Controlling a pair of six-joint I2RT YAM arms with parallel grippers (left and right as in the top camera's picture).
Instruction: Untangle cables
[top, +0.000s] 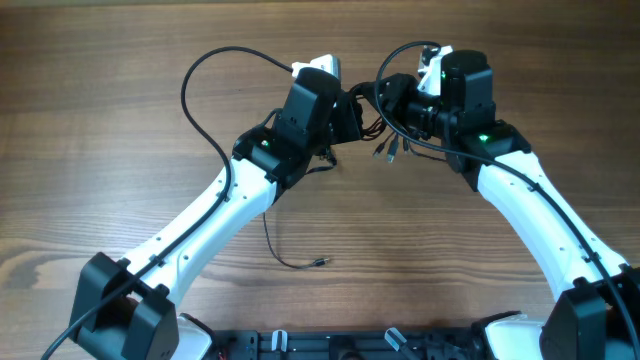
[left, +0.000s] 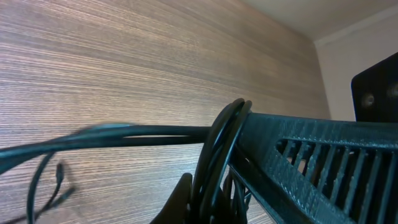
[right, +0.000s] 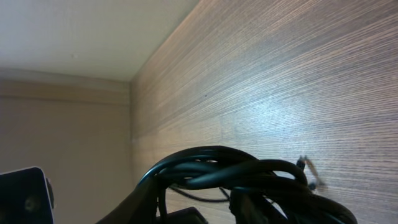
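Overhead: left hand, right hand, perhaps three cables bunched between.

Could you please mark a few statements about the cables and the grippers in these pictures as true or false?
1. The cables are bunched between the left gripper and the right gripper. True.
2. The left gripper is wide open. False: it is shut on the cables.
3. A loose cable end lies on the table, away from the bunch. True.
4. The table is plain white. False: it is brown with a wood grain.
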